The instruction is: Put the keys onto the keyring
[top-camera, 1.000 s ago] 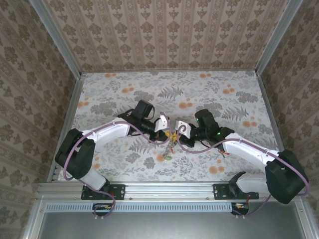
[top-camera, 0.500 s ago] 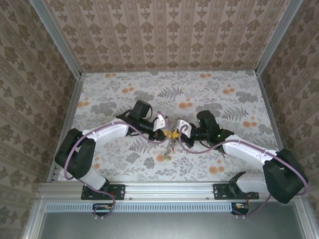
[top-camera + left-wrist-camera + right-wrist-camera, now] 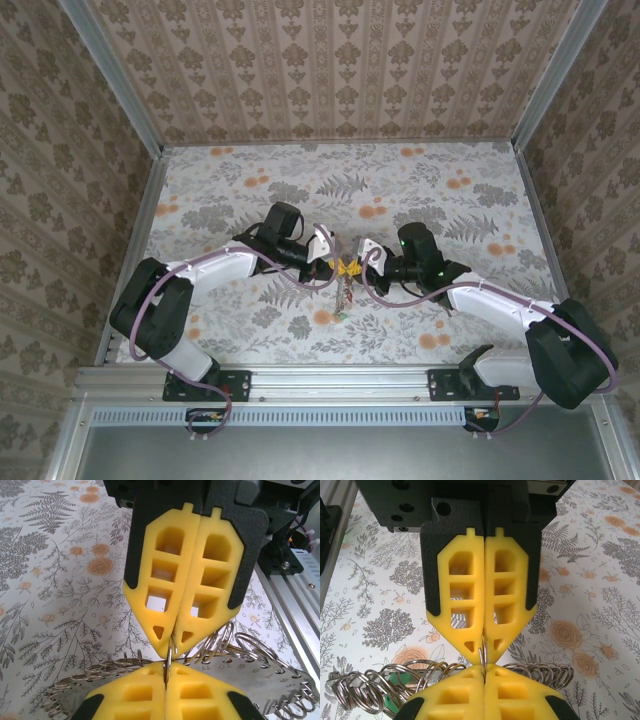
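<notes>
Pinching the keyring (image 3: 169, 661), left fingers (image 3: 145, 677), right fingers (image 3: 467, 680), keys (image 3: 341, 300) hanging

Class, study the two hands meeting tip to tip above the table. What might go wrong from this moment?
1. The left hand and right hand, both shut, pinch one thin ring at their very tips; a small twist may let it slip out.
2. The tips sit almost nose to nose, so pushing closer may knock them together.
3. The silvery loops below crowd the ring and might snag.
</notes>
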